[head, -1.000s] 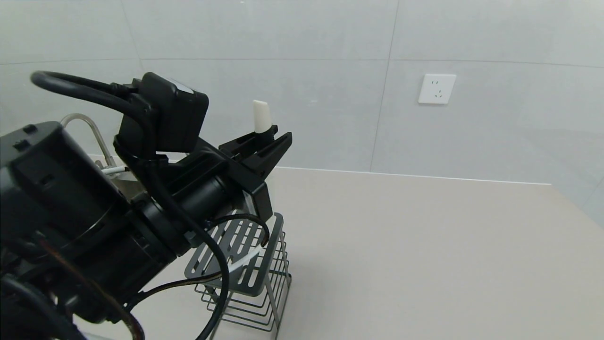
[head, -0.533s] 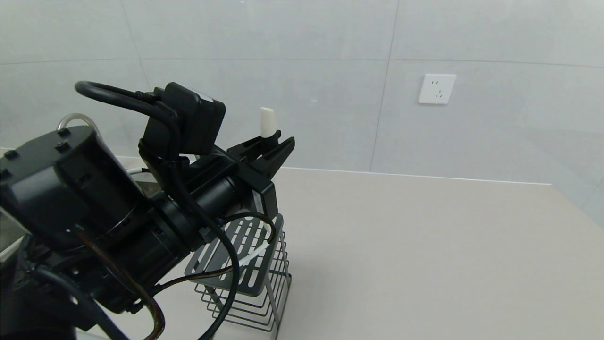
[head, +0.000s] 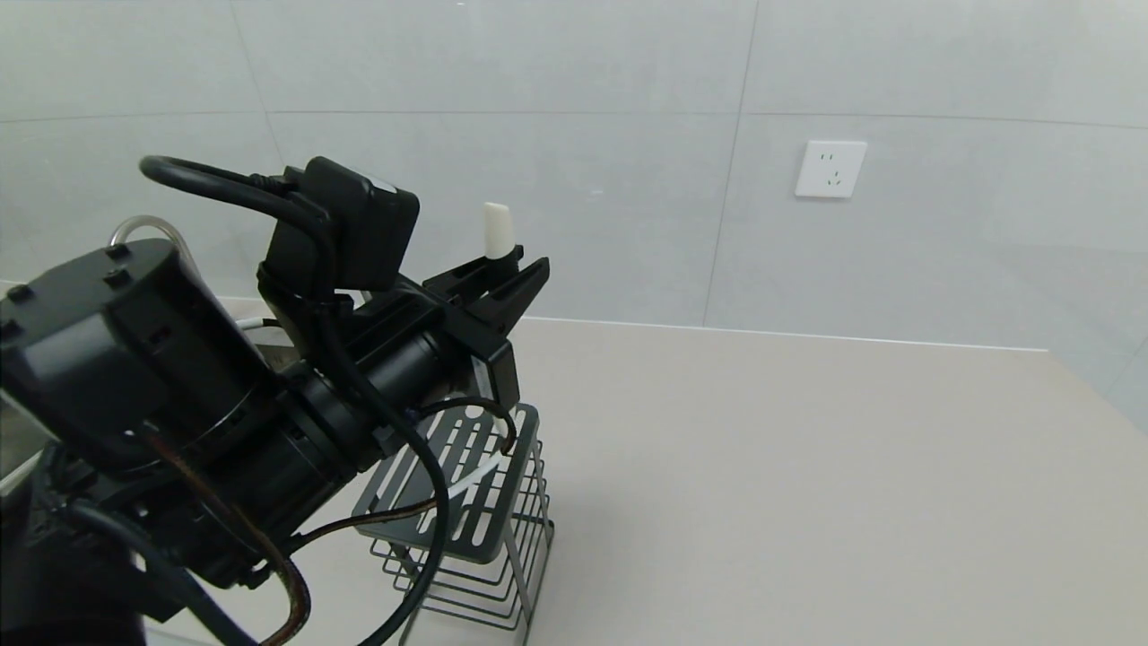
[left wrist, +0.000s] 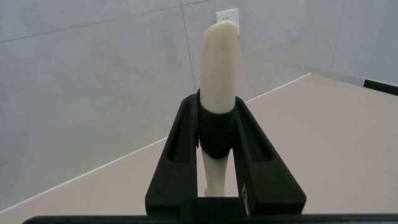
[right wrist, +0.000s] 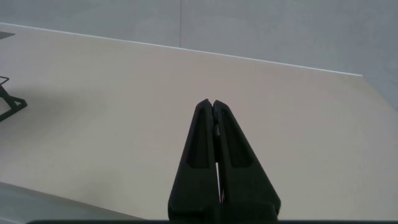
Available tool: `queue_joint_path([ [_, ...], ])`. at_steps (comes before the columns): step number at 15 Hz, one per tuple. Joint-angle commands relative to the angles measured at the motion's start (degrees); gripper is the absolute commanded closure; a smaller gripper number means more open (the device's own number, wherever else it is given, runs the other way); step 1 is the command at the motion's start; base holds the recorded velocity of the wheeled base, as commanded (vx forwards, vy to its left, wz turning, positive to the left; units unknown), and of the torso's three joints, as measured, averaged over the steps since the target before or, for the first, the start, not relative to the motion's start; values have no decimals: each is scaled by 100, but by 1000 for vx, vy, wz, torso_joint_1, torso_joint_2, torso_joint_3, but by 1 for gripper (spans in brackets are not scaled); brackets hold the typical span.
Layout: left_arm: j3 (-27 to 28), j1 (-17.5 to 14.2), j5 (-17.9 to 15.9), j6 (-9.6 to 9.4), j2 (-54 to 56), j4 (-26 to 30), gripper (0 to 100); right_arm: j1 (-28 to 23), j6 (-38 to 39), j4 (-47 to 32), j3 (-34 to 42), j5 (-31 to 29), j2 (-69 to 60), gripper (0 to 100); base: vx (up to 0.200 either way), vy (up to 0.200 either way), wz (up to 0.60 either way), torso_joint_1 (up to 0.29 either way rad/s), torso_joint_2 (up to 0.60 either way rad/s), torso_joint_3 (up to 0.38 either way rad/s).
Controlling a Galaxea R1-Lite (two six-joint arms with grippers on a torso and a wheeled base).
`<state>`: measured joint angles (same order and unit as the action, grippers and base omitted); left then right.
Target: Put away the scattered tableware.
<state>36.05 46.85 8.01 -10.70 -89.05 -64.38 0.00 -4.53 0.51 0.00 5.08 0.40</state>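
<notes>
Fingers (left wrist: pixel 181 146) gripping handle (left wrist: pixel 219 62), beige counter (head: pixel 807 467), tiled wall (head: pixel 583 72)

- The counter (head: pixel 807 467) is a pale beige slab, and its far edge meets a grey tiled wall (head: pixel 574 161).
- A dark wire rack (head: pixel 475 529) with a slotted top plate stands on it near the left end, toward the front edge.
- Beyond the rack, at the far left corner, rises a curved metal pipe (head: pixel 134 229), perhaps a tap; its base is hidden.
</notes>
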Motion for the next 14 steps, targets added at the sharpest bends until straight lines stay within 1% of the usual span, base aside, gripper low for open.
queue_joint_path([
  [1, -19, -18, -1, -2, 11, -5, 100, 0, -4, 2, 0, 1, 13, 100, 0, 0, 0, 0, 0, 0],
  [4, -19, 52, 34, -28, -60, -5, 100, 0, 5, 2, 0, 1, 13, 100, 0, 0, 0, 0, 0, 0],
  [11, -89, 52, 60, -37, -139, -31, 100, 0, 5, 2, 0, 1, 13, 100, 0, 0, 0, 0, 0, 0],
  [14, -151, 44, 131, -20, -139, -31, 100, 0, 14, 2, 0, 1, 13, 100, 0, 0, 0, 0, 0, 0],
])
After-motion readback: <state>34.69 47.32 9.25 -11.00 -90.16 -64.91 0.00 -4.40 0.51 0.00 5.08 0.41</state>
